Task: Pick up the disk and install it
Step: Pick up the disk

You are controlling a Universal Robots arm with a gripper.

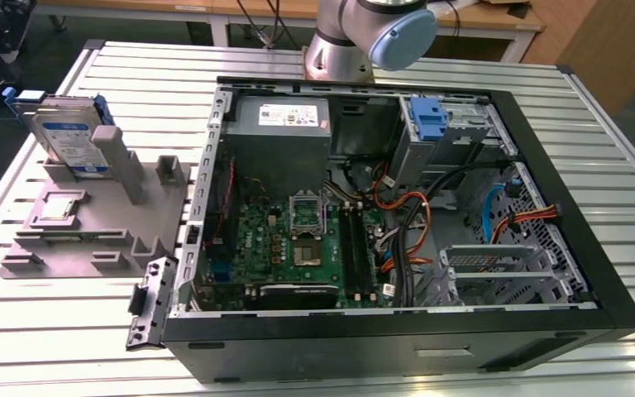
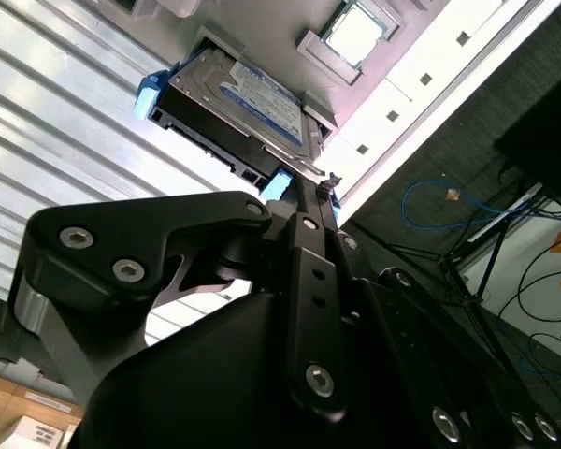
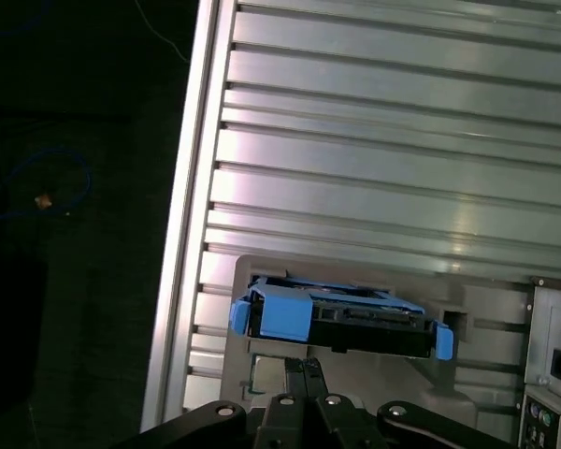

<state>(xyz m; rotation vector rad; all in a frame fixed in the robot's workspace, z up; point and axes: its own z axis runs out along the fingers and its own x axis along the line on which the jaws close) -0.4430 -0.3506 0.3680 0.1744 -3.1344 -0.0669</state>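
Upright in a grey plastic fixture on the ribbed table, the silver-grey, blue-railed disk is seen; the black end effector is pinched narrow, empty.

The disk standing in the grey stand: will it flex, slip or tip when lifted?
Likely stiff: the disk is a metal-cased block with blue rails, so it should not flex. Probably heavy for its size. It stands on edge in the grey stand, so a sideways push might tilt it; its smooth labelled face may be slippery.
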